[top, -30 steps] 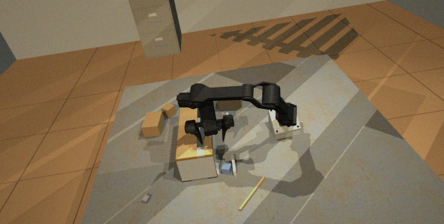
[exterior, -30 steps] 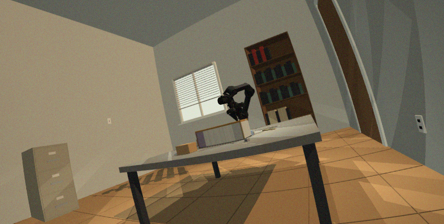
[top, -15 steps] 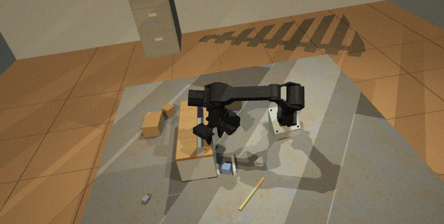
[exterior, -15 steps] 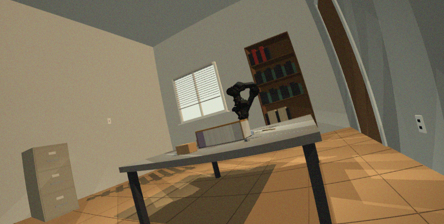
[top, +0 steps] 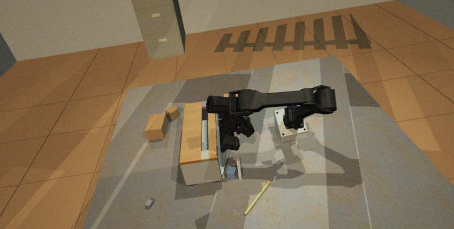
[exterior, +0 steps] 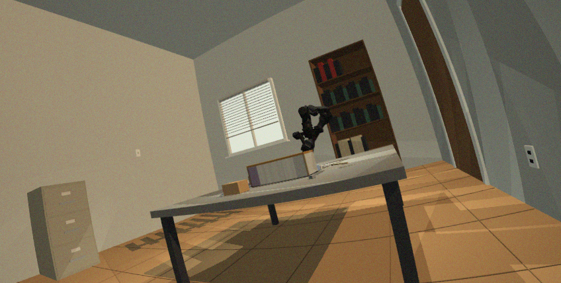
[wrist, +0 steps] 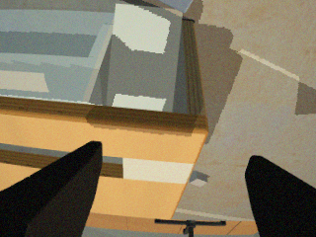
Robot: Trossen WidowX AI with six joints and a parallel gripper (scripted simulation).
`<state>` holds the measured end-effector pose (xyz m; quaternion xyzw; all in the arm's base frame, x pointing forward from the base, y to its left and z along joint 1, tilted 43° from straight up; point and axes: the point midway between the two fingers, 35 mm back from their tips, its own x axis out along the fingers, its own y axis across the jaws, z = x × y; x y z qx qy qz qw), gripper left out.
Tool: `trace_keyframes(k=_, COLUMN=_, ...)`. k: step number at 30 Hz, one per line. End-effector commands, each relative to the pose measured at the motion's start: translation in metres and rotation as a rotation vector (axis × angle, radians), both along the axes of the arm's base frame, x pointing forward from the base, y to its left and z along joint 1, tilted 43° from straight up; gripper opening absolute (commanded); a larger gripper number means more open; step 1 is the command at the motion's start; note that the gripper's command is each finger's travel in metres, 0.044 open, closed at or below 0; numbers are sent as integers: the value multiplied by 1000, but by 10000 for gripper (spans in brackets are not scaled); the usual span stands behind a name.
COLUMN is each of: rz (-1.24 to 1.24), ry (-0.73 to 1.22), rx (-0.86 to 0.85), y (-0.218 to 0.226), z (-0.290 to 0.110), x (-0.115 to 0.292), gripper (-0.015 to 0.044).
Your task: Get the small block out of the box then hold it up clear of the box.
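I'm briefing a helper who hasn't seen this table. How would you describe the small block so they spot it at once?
Find the long tan-topped box in the middle of the table. Just off its near right corner, on the table, sits the block, beside a pale short stick. It is the only pale blue cube; the other blocks are tan or grey.
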<state>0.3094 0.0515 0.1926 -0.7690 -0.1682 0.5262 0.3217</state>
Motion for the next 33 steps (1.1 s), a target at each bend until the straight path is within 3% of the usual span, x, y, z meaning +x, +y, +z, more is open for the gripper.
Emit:
trace_keyframes(k=1, rz=9, ry=7, rx=-6, y=21, z=-24, x=0, gripper=285)
trace_keyframes(k=6, rz=8, ry=3, rx=2, y=62, z=-65, x=-4, gripper=285)
trace_keyframes(k=33, rz=8, ry=4, rx=2, y=87, z=-94, x=-5, gripper=285)
